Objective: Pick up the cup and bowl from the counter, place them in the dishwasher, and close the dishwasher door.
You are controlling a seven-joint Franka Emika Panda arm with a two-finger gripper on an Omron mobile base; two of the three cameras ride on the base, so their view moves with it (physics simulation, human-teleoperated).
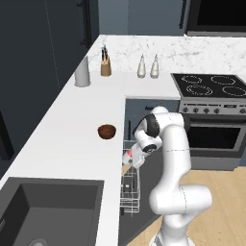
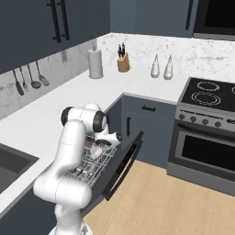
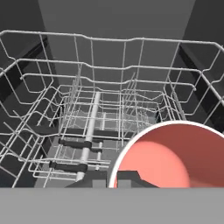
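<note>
A home kitchen, rendered: a white L-shaped counter (image 1: 67,129) with marbled backsplash (image 2: 142,50), dark slate cabinets (image 1: 43,38), a sink (image 1: 43,211), a steel oven (image 2: 204,151) under a black cooktop (image 1: 211,85), a knife block (image 1: 105,66), and an open dishwasher (image 2: 120,166) with a wire rack (image 3: 109,105).

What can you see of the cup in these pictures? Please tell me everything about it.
The cup is small and round, with a thin white rim and a smooth red inside that looks empty. It is seen close up from above its mouth, at the gripper, over the pulled-out white wire rack of the dishwasher. From the left base camera it is a small whitish and red shape at the hand. How the fingers grip it is hidden.
</note>
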